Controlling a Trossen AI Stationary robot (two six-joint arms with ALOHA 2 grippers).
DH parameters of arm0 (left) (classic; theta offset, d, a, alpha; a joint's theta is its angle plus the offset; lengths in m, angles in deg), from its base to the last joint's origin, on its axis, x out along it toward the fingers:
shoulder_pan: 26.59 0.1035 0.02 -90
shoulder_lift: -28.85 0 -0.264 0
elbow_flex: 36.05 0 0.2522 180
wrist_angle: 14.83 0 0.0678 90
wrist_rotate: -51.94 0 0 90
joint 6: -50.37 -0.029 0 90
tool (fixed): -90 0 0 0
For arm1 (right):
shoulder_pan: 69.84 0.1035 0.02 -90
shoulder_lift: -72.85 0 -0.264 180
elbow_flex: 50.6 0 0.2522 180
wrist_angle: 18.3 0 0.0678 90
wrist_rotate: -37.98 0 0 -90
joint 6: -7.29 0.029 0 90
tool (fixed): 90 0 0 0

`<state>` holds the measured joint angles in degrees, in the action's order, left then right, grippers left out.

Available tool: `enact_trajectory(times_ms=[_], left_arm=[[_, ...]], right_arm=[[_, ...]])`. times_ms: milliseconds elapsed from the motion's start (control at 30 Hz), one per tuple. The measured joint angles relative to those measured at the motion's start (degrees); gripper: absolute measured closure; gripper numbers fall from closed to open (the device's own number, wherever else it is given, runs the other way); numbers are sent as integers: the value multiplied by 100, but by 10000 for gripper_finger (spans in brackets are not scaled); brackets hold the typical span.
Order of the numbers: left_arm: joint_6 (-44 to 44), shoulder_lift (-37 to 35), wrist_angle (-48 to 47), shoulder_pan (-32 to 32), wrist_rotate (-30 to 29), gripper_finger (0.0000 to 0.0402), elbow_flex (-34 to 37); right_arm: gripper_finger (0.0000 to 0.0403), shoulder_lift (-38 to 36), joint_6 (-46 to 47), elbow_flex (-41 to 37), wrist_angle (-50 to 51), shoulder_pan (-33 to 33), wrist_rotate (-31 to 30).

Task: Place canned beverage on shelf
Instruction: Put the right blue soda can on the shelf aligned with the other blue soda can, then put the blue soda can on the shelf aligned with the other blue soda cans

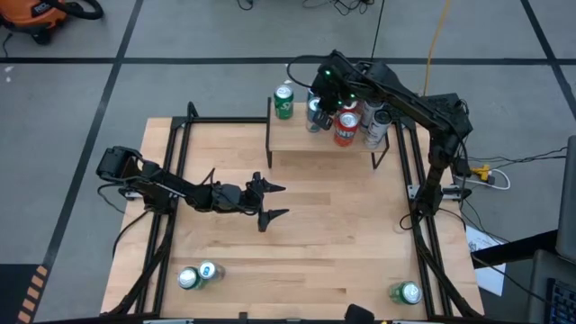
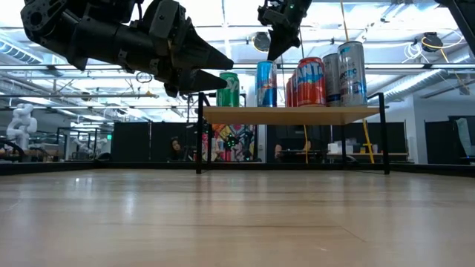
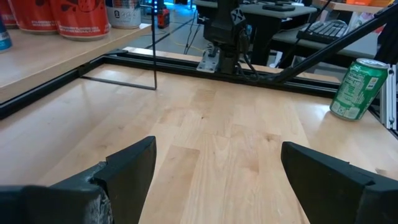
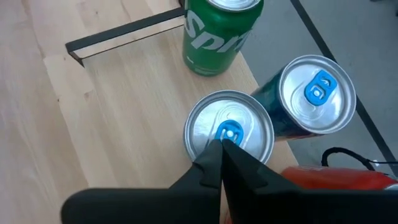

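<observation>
The shelf (image 1: 306, 139) stands at the table's far edge on thin black legs. On its board stand a green can (image 1: 283, 101), a blue can (image 2: 266, 83), red cans (image 2: 312, 81) and silver cans (image 2: 351, 73), all upright on their bases. My right gripper (image 4: 222, 146) is shut and points slantwise down over the silver top of the blue can (image 4: 229, 130), at the tab. Beside that can stands a dark teal can (image 4: 314, 93). My left gripper (image 1: 281, 201) hangs open above the middle of the table with nothing between its fingers. My right gripper's shut fingertips (image 4: 214, 163) stand right over the blue can's top (image 4: 245, 121), beside its blue tab, coming from above at a slant. Whether they touch the top, I cannot tell. The can stands upright on the shelf board.
Two cans (image 1: 198, 274) lie or stand near the table's near left corner, and a green can (image 1: 405, 292) near the near right corner, also in the left wrist view (image 3: 357, 87). A black frame (image 1: 180, 135) runs along the table's sides.
</observation>
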<state>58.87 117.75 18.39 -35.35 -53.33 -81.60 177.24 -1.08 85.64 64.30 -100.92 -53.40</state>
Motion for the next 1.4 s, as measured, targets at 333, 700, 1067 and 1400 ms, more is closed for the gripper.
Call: enact_trajectory(times_ms=[333,700,1067,1400], left_arm=[[-89,0,-53,4,-4,56,0],[-346,-1507,-2077,-621,-1495,56,-13],[638,-3286,-5242,-1643,-1945,56,-13],[1661,-3645,-7579,-2647,-2590,76,-1041]], right_arm=[[403,-473,129,-7,-40,70,-7],[403,-1092,211,-104,-456,1557,-28],[403,-2433,575,-3803,-3777,3328,-619],[403,-2753,838,-7282,-8349,4366,-1341]])
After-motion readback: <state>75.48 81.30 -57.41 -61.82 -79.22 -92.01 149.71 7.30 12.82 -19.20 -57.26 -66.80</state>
